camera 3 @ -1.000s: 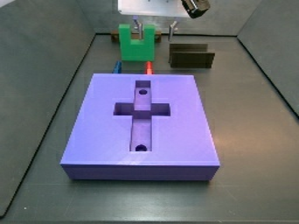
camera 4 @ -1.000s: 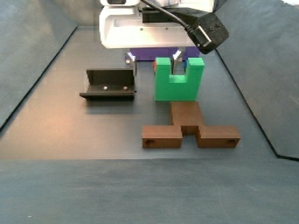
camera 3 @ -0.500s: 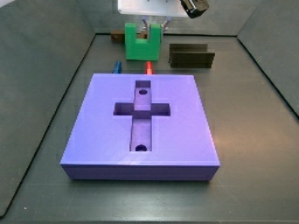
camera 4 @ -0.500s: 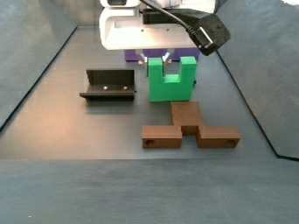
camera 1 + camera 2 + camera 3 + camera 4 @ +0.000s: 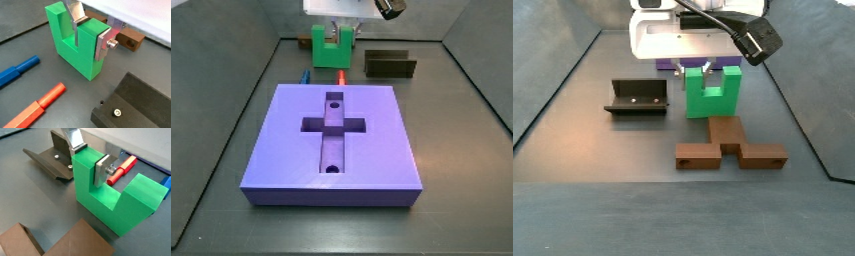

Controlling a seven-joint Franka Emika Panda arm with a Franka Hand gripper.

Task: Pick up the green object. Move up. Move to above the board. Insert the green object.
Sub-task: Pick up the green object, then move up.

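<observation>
The green object (image 5: 331, 48) is a bright green U-shaped block, upright at the far end of the floor beyond the board (image 5: 331, 140). The gripper (image 5: 334, 30) is shut on one prong of it; in both wrist views (image 5: 90, 32) (image 5: 88, 163) one silver finger (image 5: 103, 43) presses the prong's outer face and the other finger (image 5: 77, 14) sits in the notch. In a side view the green object (image 5: 711, 92) stands under the gripper (image 5: 708, 68), on the floor. The board is a flat purple slab with a cross-shaped recess and two round holes.
The dark fixture (image 5: 390, 65) stands beside the green object; it also shows in the views (image 5: 637, 97) (image 5: 137, 102). A brown notched block (image 5: 730, 145) lies near it. A red piece (image 5: 40, 105) and a blue piece (image 5: 17, 71) lie on the floor by the board's far edge.
The gripper has closed on the green object. It was open before.
</observation>
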